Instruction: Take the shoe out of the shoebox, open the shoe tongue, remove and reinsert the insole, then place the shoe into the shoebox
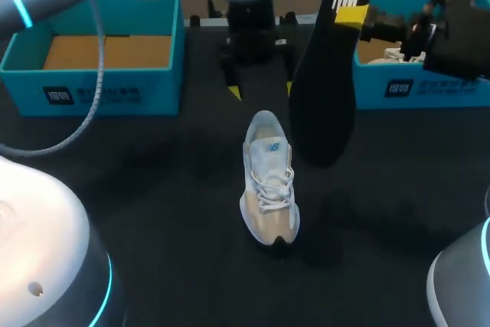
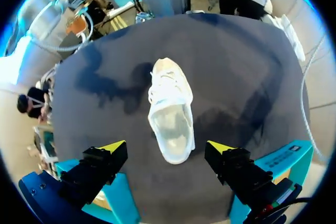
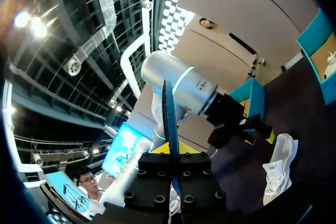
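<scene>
Desk (image 1: 153,189), dark-topped, spans the head view. Two teal boxes stand at its far edge. Taking the shoe as the dial's centre, the left shoebox (image 1: 99,89) sits at ten o'clock with a bare brown floor. The right shoebox (image 1: 413,89) sits at two o'clock with something white inside.

The black insole (image 1: 325,74) is at one o'clock from the shoe, lifted off the desk. It hangs with its heel end at twelve and its toe end towards six. The right end effector (image 1: 360,17) is clamped on that heel end. In the right wrist view the insole shows edge-on, with a finger pressing on either side.

The pale shoe (image 1: 269,181) stands upright mid-desk, outside both boxes and apart from the insole. Its heel points to twelve, its toe to six, and its laces are loose.

The left end effector (image 2: 167,146) hangs above the shoe's heel opening. Its fingers are spread wide and touch nothing.
</scene>
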`<state>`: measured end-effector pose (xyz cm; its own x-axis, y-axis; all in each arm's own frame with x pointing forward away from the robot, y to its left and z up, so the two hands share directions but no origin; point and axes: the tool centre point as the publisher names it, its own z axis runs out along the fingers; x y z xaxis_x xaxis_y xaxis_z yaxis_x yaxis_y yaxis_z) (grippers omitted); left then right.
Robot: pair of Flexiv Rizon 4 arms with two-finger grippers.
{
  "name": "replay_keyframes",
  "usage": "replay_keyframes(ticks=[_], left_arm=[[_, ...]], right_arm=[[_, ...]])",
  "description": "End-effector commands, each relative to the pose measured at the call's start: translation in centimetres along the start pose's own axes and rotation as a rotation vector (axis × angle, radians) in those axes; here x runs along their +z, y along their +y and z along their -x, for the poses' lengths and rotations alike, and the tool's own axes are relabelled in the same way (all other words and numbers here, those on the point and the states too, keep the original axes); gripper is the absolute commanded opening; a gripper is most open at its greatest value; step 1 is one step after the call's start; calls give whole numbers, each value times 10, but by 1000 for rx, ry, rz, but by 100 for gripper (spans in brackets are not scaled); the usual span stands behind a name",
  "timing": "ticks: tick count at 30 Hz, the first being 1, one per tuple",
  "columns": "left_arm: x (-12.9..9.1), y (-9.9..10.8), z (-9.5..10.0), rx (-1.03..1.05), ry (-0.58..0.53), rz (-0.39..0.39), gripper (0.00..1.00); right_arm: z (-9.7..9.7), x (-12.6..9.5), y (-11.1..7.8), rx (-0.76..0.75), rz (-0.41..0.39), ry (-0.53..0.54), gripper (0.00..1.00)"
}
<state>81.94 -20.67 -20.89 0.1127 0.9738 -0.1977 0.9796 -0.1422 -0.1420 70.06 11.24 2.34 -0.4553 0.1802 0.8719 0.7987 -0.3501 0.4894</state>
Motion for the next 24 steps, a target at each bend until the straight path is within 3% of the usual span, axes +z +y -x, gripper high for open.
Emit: replay_keyframes(ticks=[1,4,11,15,24], left_arm=[[-20,-17,-19,84,-388,38,100],[-30,-24,-23,129,-430,57,100],[-43,-37,-36,178,-487,93,100],[-46,-43,-47,228,-439,103,100],[-46,-43,-47,228,-439,103,100]], right_arm=[[10,1,2,39,32,0,0],[22,3,10,92,40,3,0],[44,10,24,196,-33,-25,0],[55,15,29,249,-95,-33,0],[86,25,29,357,-222,-83,0]])
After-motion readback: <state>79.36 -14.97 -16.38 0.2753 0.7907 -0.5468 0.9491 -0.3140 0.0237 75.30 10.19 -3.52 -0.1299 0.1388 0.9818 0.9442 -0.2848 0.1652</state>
